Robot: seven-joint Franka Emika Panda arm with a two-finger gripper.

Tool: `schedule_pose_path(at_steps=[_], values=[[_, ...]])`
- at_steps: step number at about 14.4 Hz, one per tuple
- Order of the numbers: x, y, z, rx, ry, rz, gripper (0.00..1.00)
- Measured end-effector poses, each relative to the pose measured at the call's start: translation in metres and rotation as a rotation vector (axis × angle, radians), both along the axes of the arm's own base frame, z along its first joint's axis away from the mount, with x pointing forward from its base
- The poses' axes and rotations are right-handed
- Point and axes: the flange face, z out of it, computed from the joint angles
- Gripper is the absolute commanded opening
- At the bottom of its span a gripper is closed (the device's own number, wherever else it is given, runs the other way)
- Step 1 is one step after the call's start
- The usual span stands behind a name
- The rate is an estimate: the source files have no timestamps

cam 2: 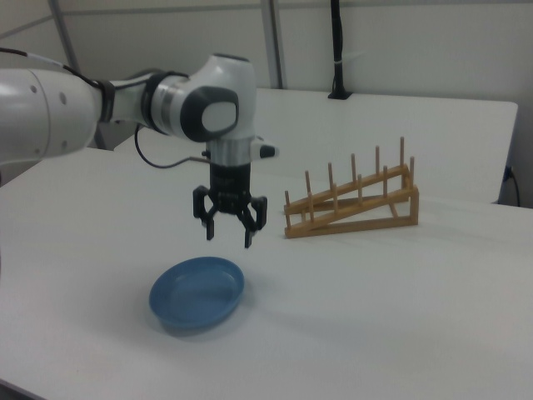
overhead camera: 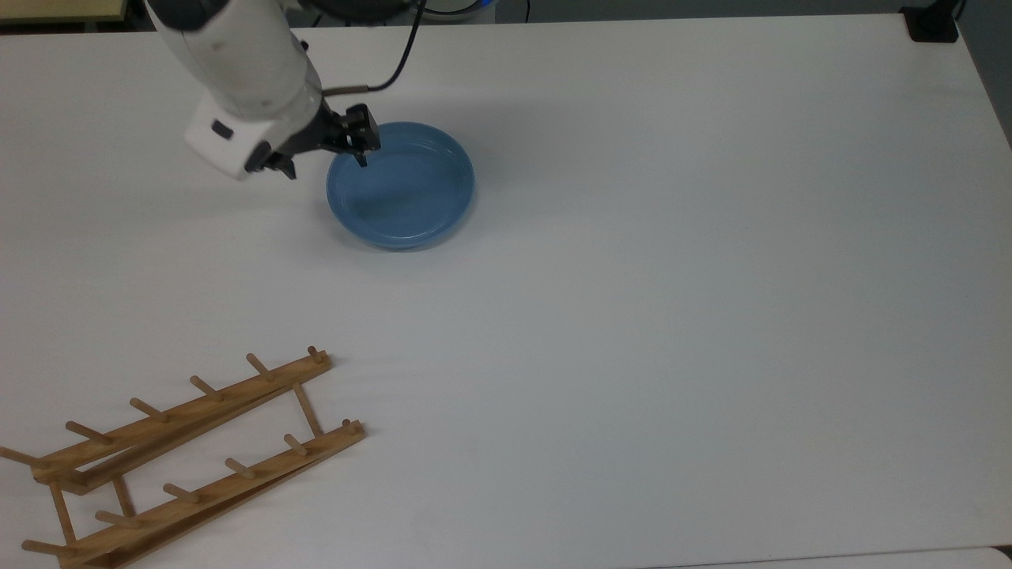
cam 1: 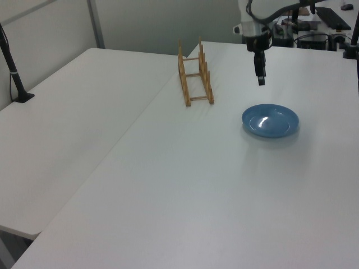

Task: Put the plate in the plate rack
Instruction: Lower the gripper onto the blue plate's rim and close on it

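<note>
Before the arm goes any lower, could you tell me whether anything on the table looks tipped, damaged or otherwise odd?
Nothing stands out. The plate lies flat and whole on the table, the plate rack stands upright with its pegs up, apart from the plate, and the open gripper hangs above the plate's rim without touching it.

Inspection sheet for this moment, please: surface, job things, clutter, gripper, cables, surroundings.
Surface: white table, bare apart from the job's things.
Job's things: blue plate flat on the table; wooden plate rack standing apart from it, no plate in it.
Clutter: nothing seen.
Gripper: gripper open, above the plate's rim, not touching it.
Cables: black cable looping along the arm.
Surroundings: second white table alongside; black post on it.
</note>
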Motion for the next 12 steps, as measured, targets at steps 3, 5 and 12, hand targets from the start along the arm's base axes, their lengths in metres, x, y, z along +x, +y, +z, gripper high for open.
schedule_pose_path(at_steps=[3, 5, 12], values=[[0.001, 0.0, -0.039, -0.007, 0.069, 0.02, 0.79], [0.002, -0.002, -0.061, -0.022, 0.104, 0.038, 0.73], [0.009, -0.002, -0.085, -0.034, 0.092, 0.068, 0.68]])
